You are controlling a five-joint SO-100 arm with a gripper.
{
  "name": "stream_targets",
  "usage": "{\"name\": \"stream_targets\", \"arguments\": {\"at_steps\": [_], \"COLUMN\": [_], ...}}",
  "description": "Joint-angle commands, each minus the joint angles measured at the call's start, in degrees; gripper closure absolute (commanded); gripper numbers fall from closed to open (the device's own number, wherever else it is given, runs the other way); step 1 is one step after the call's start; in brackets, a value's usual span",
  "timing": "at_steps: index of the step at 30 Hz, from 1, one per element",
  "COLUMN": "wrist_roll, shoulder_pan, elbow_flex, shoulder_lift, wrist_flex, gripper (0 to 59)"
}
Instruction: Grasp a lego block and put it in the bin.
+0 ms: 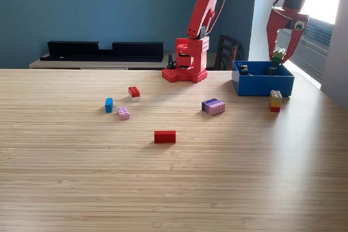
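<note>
Nearest the camera, a red block (165,137) is lying flat on the wooden table (174,188), alone in open space. Farther back toward the exterior view's left, a pink block (123,113) is sitting just beside a small blue block (109,105), with a red-and-white block (134,93) standing a little beyond them. Toward the centre, a purple-and-pink block (213,106) is resting near the same depth, and at the exterior view's right a stacked block (275,101) with yellowish and red layers is standing just in front of the bin (263,86). That bin is showing as a low-walled, open-topped blue box, sitting on the table's far right; a few dark pieces are lying inside it, too small to identify. Directly above it, the red gripper (279,54) is hanging with its jaws pinching a green block (279,54), which is sitting just over the bin's rim. Behind, the red arm base (187,61) is standing at the table's far edge, and a dark chair (227,51) is showing beyond it.
</note>
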Motion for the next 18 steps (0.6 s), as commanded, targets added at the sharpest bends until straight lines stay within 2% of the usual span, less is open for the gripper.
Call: {"name": "stream_targets", "arguments": {"at_steps": [1,6,7,10,11,14,18], "wrist_roll": [0.09,-0.88,-1.05,-1.32,-1.32,-1.23,-1.23], "shoulder_pan": [-1.05,-1.23,-1.23,-1.41,-1.49,-1.67,-2.02], "elbow_flex": [-2.90,-1.14,-0.88,0.00,0.09,0.09,0.18], "shoulder_lift": [0.88,0.88,0.88,0.88,0.88,0.88,0.88], "wrist_flex": [2.37,2.37,2.37,2.46,2.55,2.72,2.81], "gripper": [58.5,58.3,55.1,38.0,34.1,29.1,29.0]}}
